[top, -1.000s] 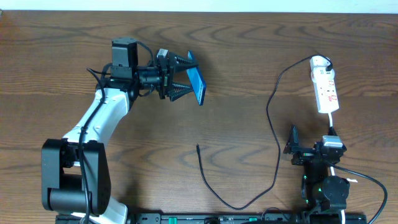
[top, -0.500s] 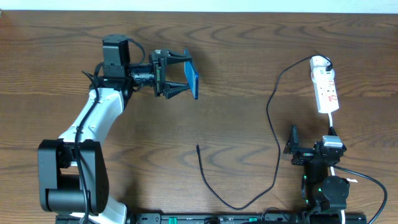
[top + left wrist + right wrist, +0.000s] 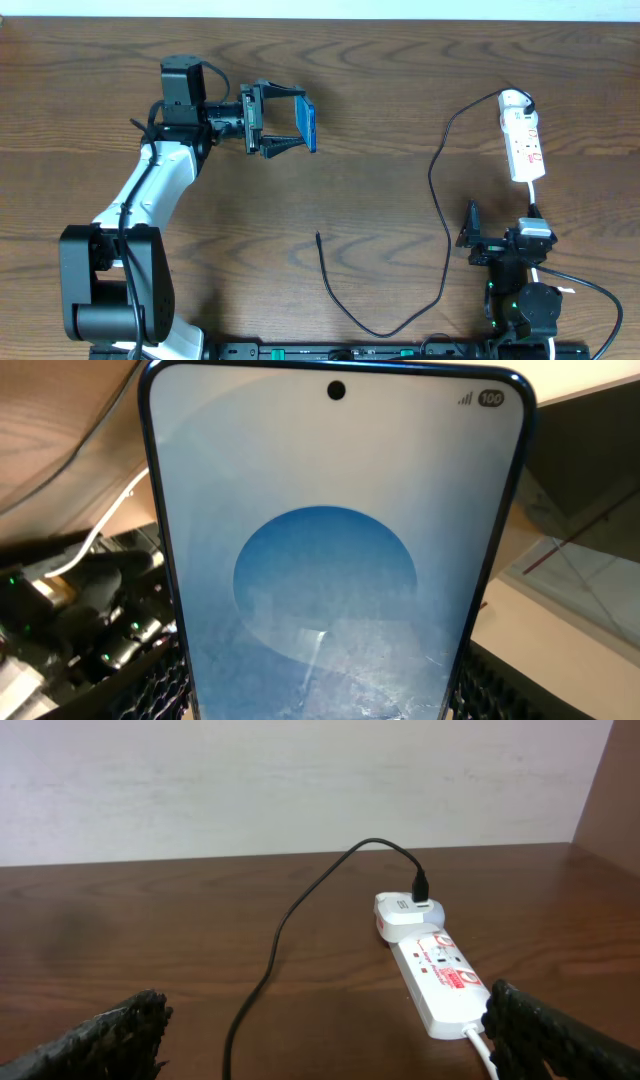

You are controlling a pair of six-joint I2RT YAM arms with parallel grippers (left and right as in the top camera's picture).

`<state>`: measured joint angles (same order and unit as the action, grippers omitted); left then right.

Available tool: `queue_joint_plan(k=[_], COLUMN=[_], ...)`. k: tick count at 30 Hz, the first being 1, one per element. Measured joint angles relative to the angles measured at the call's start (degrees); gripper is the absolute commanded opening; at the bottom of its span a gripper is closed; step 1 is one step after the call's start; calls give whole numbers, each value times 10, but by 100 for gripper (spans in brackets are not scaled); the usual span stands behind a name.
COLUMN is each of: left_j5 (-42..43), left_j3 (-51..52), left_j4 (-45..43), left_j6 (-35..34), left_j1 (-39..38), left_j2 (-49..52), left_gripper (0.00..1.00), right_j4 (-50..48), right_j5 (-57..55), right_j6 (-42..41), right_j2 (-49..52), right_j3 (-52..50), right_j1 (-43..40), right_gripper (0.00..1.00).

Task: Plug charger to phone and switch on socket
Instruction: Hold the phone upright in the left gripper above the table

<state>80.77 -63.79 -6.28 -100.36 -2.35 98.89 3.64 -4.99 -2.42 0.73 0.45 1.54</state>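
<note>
Overhead: the left gripper [image 3: 296, 130] grips the black-edged, blue-screened phone [image 3: 309, 124] on edge, probably to present its port; the long thin black charger cable [image 3: 431, 178] lies loose, well apart. Left wrist: screen fills the view, port unseen. Right wrist: the right gripper [image 3: 325, 1010], spread wide, faces the narrow white power-strip socket [image 3: 435, 975].

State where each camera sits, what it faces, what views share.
Overhead: above the brown wooden table, looking down on left arm and right arm.
Left wrist: on left gripper, facing its clamped blue-screened black-edged phone; fingers at bottom.
Right wrist: low, facing white power strip and thin black charger cable; open right gripper frames them.
Shared: overhead also shows all three.
</note>
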Motion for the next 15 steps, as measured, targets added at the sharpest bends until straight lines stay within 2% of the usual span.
queue_joint_plan(k=[15], left_j5=[26], left_j3=[0], left_j4=[-1], left_j6=[-68], left_j1=[0], left_j2=[0], left_gripper=[8], right_j4=[0], right_j5=[0], right_j6=[0], right_j2=[0], right_j3=[0], right_j1=[0], right_gripper=[99])
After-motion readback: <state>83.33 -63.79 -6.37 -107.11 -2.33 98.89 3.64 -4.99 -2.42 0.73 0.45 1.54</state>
